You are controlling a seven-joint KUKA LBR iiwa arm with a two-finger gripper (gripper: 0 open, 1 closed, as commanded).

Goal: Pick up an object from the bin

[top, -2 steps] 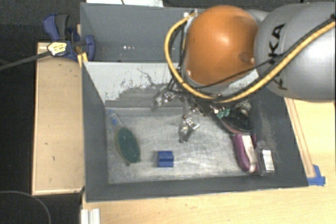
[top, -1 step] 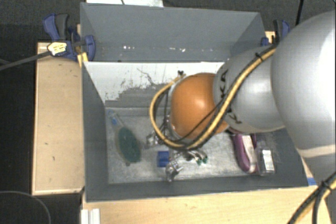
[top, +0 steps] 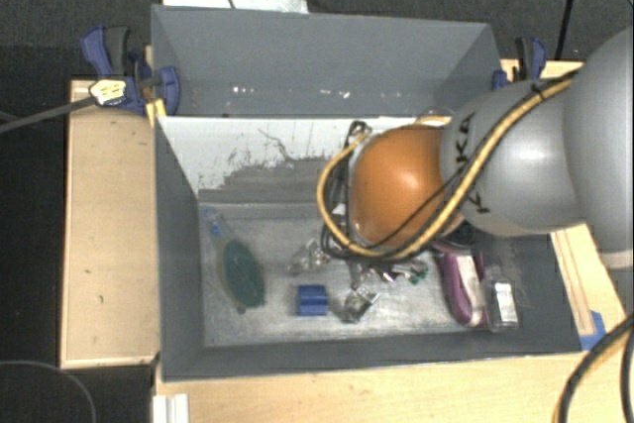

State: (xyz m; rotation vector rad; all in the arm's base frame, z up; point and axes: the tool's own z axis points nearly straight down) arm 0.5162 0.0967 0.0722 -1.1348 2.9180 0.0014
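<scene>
In the camera view, you are looking at the gripper [top: 332, 284] hanging low over the floor of the bin [top: 317, 64], just under the orange cover [top: 396, 183] and its looping cables [top: 327, 195]. The two metal fingers [top: 357, 304] are standing apart, so they are open, and nothing is sitting between them. You are not holding anything.

A small blue block [top: 311, 299] is lying on the floor just beside the fingers, on the side away from the arm [top: 555, 154]. Whether a fingertip is touching it, you cannot tell. Farther out on that same side, well apart from the fingers, a dark green oval thing [top: 243, 274] is lying flat. On the arm's side of the fingers, a long purple thing [top: 458, 288] is lying near them, and a white-and-grey thing [top: 503, 304] is lying just beyond it, beside the bin's wall.

Dark lettering [top: 466, 149] is running along the grey arm, with a cable crossing it, and you cannot read it whole. The marks on the white-and-grey thing are too small to read.
</scene>
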